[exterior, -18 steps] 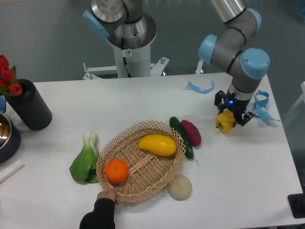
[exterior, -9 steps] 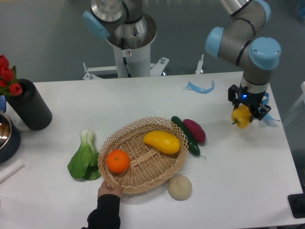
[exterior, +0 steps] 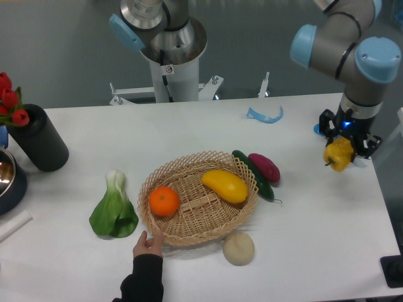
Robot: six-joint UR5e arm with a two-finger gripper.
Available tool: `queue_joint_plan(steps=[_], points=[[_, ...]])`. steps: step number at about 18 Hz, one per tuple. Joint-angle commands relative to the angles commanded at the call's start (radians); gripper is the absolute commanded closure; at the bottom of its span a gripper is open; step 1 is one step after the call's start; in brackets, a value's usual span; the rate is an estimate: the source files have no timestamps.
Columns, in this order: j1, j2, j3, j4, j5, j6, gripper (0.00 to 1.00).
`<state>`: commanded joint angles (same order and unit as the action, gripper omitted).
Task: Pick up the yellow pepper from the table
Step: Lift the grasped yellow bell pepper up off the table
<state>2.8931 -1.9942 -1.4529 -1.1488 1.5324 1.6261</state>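
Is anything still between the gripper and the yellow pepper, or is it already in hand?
Nothing visible stands between them: the gripper is shut on the yellow pepper, holding it near the right edge of the table.

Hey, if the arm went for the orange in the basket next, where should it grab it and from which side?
Grip the orange across its widest middle, coming straight down from above. It is round and sits low inside the wicker basket, whose raised rim blocks a sideways approach. A person's hand rests at the near rim.
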Motion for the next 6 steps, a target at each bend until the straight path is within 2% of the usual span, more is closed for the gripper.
queue_joint_plan(steps=[2,6], points=[[0.0,0.0,0.028,-0.035,0.002,-0.02,0.69],[0.0,0.0,0.032,-0.039,0.002,-0.022,0.7]])
